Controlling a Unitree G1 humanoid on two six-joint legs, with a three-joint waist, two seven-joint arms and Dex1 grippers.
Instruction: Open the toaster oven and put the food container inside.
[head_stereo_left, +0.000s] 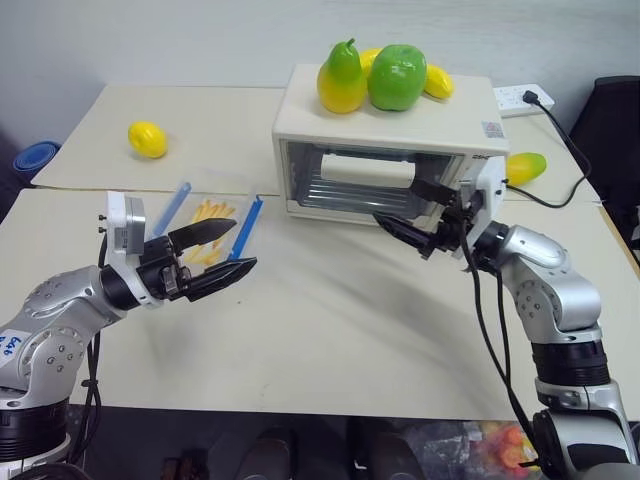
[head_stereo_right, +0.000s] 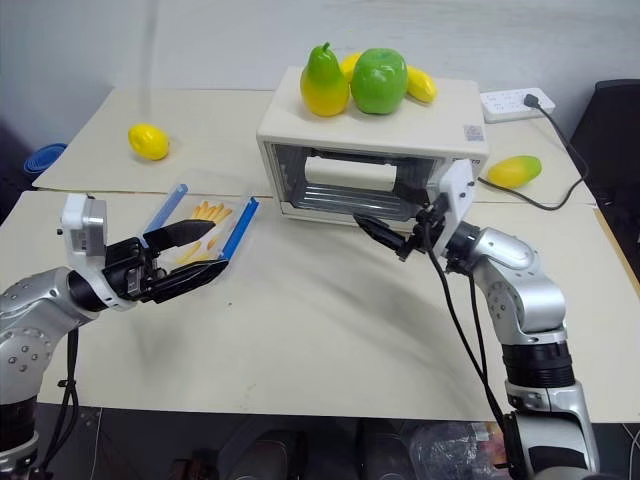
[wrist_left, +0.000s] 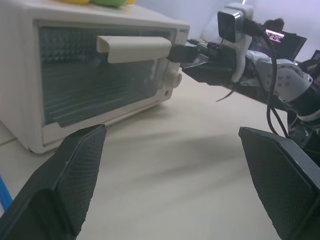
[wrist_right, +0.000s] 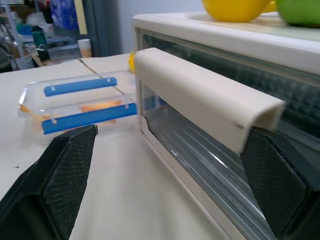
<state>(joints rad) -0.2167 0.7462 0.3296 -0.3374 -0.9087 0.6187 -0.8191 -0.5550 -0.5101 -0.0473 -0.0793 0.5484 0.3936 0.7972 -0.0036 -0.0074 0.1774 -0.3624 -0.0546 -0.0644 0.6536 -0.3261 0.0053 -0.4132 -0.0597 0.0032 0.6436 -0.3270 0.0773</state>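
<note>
Two cream-coloured tables (head_stereo_left: 330, 330) are standing pushed together, a seam running between them, in front of a plain pale wall (head_stereo_left: 200, 40). A white power strip (head_stereo_left: 520, 97) is lying at the far right edge, a black cable (head_stereo_left: 570, 150) trailing from it. A dark chair (head_stereo_left: 615, 120) is sitting beyond the right corner.
</note>
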